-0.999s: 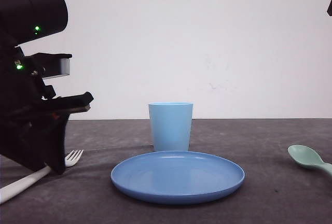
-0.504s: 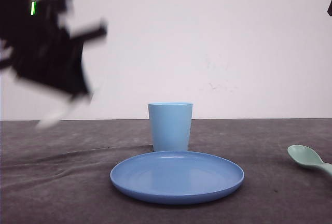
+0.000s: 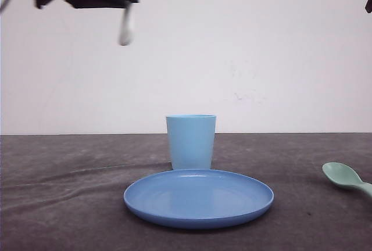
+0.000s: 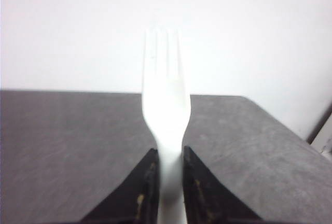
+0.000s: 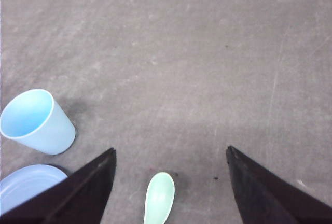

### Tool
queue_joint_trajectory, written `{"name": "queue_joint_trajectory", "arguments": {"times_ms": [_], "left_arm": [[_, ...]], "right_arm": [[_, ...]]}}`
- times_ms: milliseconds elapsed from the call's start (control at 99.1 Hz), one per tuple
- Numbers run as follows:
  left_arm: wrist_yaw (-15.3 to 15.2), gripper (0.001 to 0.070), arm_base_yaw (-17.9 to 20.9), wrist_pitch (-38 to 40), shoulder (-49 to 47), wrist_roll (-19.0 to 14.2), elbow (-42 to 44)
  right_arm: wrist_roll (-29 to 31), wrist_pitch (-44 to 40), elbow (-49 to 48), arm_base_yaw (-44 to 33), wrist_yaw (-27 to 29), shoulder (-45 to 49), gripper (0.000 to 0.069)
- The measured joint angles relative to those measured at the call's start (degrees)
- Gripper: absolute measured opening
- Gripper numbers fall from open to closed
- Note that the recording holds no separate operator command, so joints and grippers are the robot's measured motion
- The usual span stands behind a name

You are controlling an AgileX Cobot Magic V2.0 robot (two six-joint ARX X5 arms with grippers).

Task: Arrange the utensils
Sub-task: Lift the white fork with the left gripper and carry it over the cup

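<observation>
The left gripper (image 4: pixel 167 182) is squeezed tight on the white fork (image 4: pixel 166 97), high up and off to the left of the blue cup (image 3: pixel 190 142), while the right gripper (image 5: pixel 171 182), wide open, hangs over the green spoon (image 5: pixel 159 199).

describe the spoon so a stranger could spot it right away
Start at the dark grey table and its round blue plate. To the plate's right, by the edge of the front view, lies the mint-green plastic spoon, alone on the table and the only green thing.

Cup (image 3: pixel 190 142) behind plate (image 3: pixel 199 197), spoon (image 3: pixel 347 178) right
</observation>
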Motion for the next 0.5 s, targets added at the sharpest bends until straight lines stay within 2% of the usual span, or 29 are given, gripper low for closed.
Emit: {"name": "queue_joint_trajectory", "arguments": {"times_ms": [343,504], "left_arm": [[-1.6,0.0039,-3.2,15.4,15.8,3.2,0.0],[-1.6,0.0039,-3.7,15.3,22.9,3.8,3.1]], "right_arm": [[-0.2,0.7,0.0,0.0,1.7,0.0,0.0421],[-1.1,0.4,0.0,0.0,1.7,0.0,0.0421]]}}
